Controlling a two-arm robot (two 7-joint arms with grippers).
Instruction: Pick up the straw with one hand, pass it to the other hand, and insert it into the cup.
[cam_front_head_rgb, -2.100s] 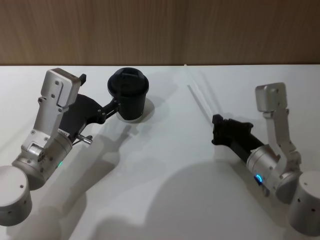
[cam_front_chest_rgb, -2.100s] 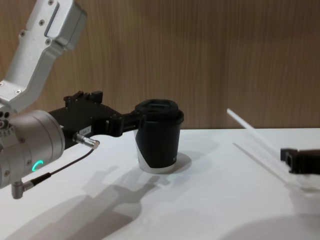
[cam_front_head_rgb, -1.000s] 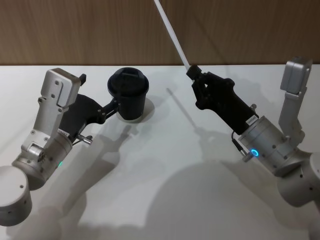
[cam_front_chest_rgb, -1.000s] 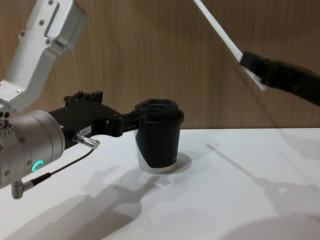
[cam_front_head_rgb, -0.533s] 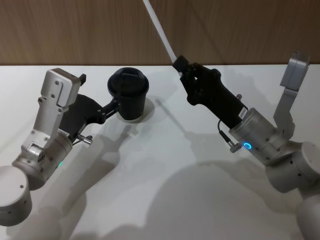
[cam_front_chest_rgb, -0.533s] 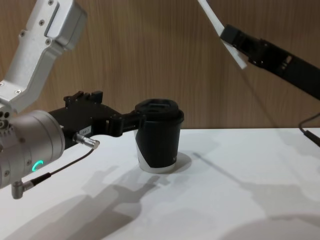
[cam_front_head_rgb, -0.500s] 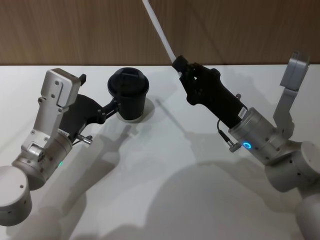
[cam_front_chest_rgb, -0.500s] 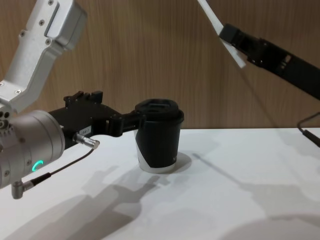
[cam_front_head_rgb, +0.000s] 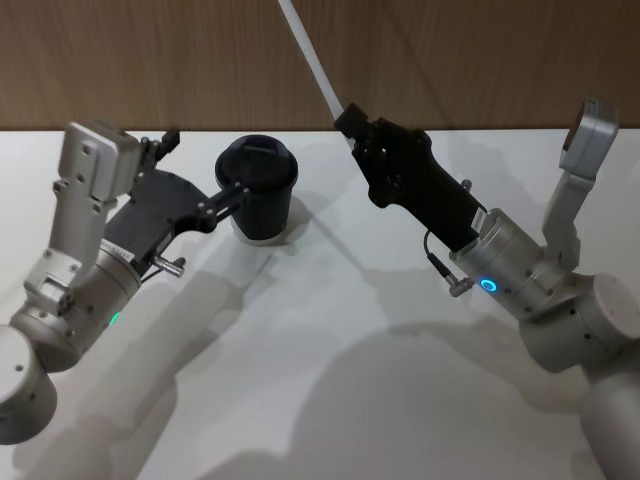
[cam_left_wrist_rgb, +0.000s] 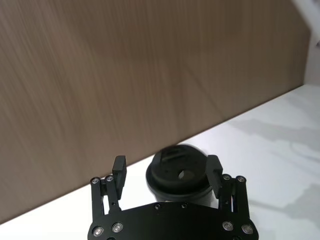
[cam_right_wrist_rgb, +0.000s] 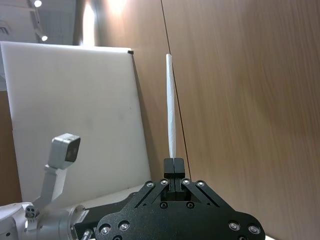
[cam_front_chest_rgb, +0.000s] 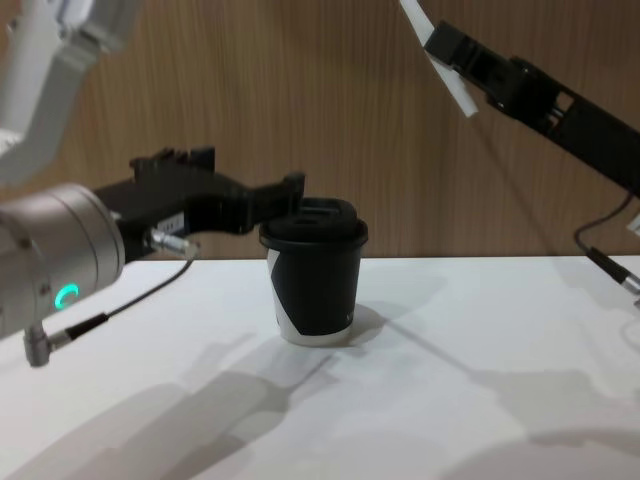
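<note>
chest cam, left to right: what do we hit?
left gripper, jaws open, reaching in from the left edge → cup → right gripper, shut on the straw. That gripper and the straw overlap, so no order between them.

A white table (cam_front_head_rgb: 330, 420) takes up the lower three quarters of the head view, its surface plain and matt. Broad soft grey shadows (cam_front_head_rgb: 400, 365) lie across the lower middle of that frame. Along the top runs a wall (cam_front_head_rgb: 480, 60) of brown wood grain (in the chest view it covers the whole upper half). In the right wrist view, small bright lights (cam_right_wrist_rgb: 44, 37) glow in a dim space beyond the table's edge.
</note>
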